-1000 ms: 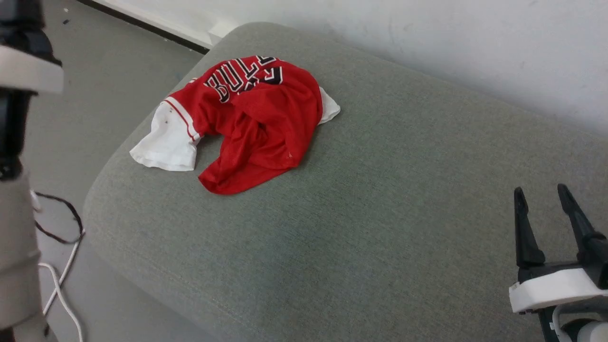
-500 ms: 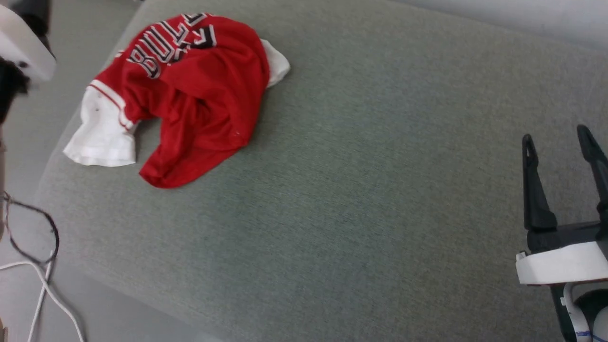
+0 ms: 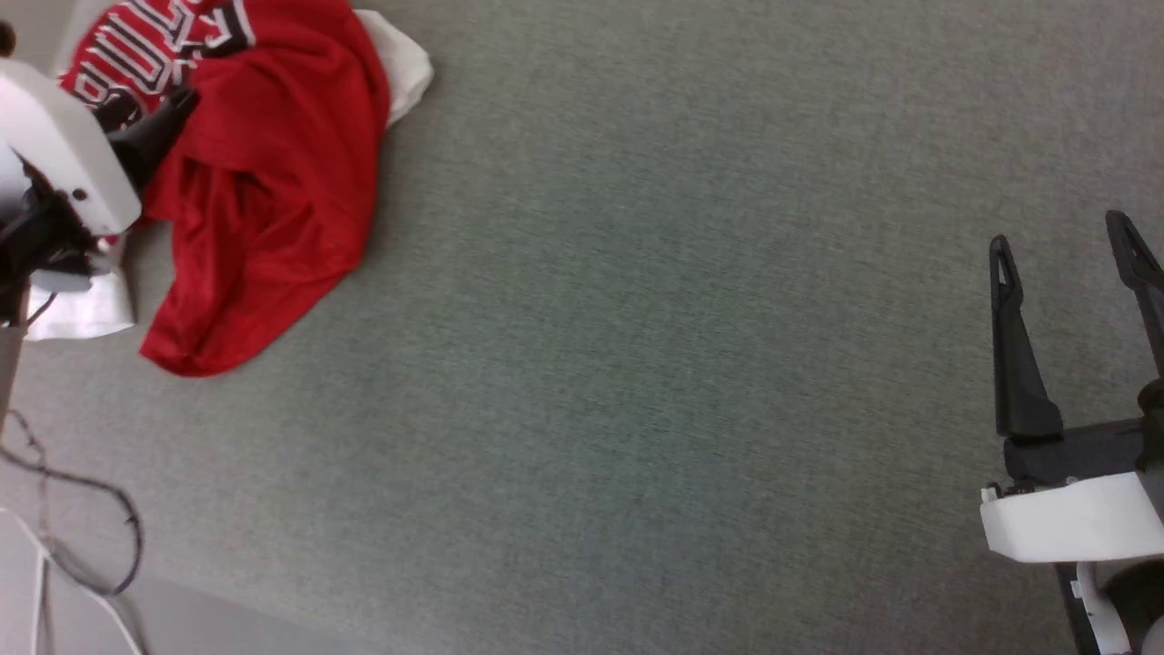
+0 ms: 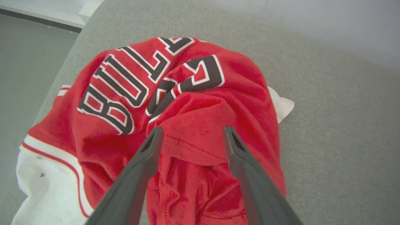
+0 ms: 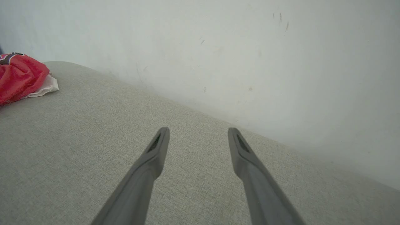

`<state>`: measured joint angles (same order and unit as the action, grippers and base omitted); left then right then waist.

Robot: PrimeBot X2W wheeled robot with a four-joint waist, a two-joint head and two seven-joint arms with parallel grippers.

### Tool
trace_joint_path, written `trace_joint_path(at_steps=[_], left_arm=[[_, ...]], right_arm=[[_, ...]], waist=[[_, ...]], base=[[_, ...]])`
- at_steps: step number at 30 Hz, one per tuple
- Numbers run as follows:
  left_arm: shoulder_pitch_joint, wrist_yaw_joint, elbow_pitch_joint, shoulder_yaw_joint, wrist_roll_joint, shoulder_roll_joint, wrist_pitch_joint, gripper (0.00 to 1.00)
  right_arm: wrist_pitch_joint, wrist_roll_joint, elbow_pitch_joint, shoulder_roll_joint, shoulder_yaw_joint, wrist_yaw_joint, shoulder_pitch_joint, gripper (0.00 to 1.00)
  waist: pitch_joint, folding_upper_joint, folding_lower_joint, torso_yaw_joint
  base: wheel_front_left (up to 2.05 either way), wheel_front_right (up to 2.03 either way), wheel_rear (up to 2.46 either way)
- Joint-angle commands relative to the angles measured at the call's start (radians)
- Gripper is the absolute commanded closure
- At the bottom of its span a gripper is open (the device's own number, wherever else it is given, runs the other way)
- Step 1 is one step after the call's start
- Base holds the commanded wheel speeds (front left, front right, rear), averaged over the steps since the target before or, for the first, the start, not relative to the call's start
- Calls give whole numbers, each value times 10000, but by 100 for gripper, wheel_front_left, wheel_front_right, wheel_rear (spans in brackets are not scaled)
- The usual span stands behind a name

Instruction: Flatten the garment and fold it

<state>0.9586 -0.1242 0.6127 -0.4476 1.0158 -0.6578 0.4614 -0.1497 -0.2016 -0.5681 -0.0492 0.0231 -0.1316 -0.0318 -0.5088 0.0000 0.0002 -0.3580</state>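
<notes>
The garment [image 3: 264, 191] lies crumpled at the far left of a grey cushion [image 3: 637, 364]. It is red, with black-and-white lettering [image 4: 125, 84] facing up and a white sleeve [image 4: 47, 187] at its near left. My left gripper [image 4: 192, 132] hangs open just over a bunched red fold near the garment's middle, with nothing between its fingers. One of its dark fingers [image 3: 164, 123] shows above the red cloth. My right gripper [image 3: 1064, 250] is open over bare cushion far to the right. In the right wrist view the garment [image 5: 18, 75] sits at the left edge, well away from the right gripper [image 5: 198, 131].
Behind the cushion runs a pale wall [image 5: 250, 47]. Grey floor [image 4: 25, 47] lies past the cushion's left edge, and cables [image 3: 91, 546] trail on the floor at the near left corner. The cushion's wide middle lies between garment and right gripper.
The head camera has tilted down and shifted, so the whole picture slid up and left. My left gripper has come in over the garment. The garment keeps its shape, and both grippers stay open.
</notes>
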Motion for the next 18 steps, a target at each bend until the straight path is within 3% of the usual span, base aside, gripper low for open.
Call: trace_joint_path(at_steps=[1,5,9,10,11,18], left_arm=[[-149,-64,194,-121,119,-132,164,0],[-244,-64,823,-668,288,-354,1219,0],[-205,-65,1098,-840,433,-309,1160,0],[-200,-65,1090,-909,444,-297,1058,62],[-204,-65,1073,-982,461,-302,945,100],[-190,-65,989,-1380,736,-624,344,100]], right_arm=[[-39,-46,-119,-10,-50,9,-92,0],[-164,-55,-334,-10,-137,9,-80,0],[-243,-59,-513,-10,-138,9,-74,0],[-253,-60,-547,-10,-135,9,-82,0],[-262,-57,-572,-10,-125,9,-96,0],[-156,136,-439,-10,-82,9,-226,0]], waist=[[-467,0,-2,509],[-702,0,-2,765],[-875,0,-2,907],[-903,0,-2,928],[-921,0,-2,945],[-685,0,-2,1025]], base=[[0,0,0],[0,0,0],[0,0,0],[0,0,0],[0,0,0],[0,0,0]])
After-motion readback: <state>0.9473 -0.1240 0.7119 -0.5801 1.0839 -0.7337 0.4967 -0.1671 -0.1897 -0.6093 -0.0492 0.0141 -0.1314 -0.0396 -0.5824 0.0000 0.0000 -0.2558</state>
